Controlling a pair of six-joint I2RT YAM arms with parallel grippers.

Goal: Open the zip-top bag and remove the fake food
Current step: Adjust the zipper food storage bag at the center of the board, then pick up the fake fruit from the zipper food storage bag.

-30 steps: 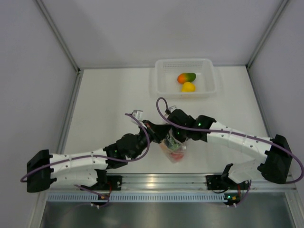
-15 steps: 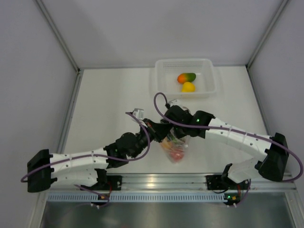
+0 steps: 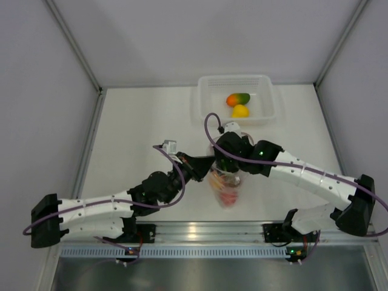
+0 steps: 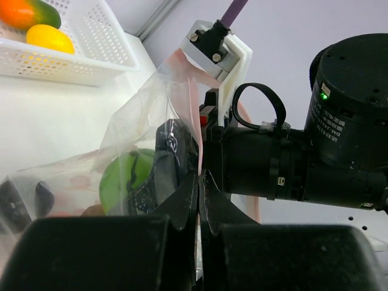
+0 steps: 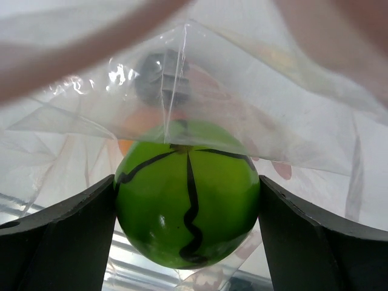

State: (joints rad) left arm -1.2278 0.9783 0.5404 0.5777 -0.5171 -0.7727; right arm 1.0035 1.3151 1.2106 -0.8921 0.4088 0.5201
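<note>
The bag (image 3: 227, 189) sits mid-table on the near side, between the two grippers and well apart from the tray (image 3: 267, 91) at the far edge.

The left gripper (image 4: 198, 179) has its fingers pressed together, pinching a fold of bag plastic at the mouth, just beside the pink zip strip (image 4: 192, 109). The mouth is open and held up, and the body sags toward the near side. I can't tell if the bottom touches the table (image 3: 139, 133).

The right gripper (image 5: 187, 182) is inside the bag, in through the mouth. Its fingers are set wide, one on each side of the green fruit (image 5: 188, 209), and both touch it, so it is gripped. The fruit is round and bright green with black lines. It shows sharp on the right wrist view, with film behind and around it.

There is more fruit lower in the bag. A pink-red piece (image 3: 228, 197) shows from the top camera. Something orange sits behind the green one on the wrist view, but it is blurred. The count isn't readable.

The tray holds two pieces: the orange-green mango (image 3: 238, 99) and a yellow fruit (image 3: 240, 111) just on its near side, close or touching.

The arms meet over the bag, with the left wrist on its left and the right wrist on its far side.
</note>
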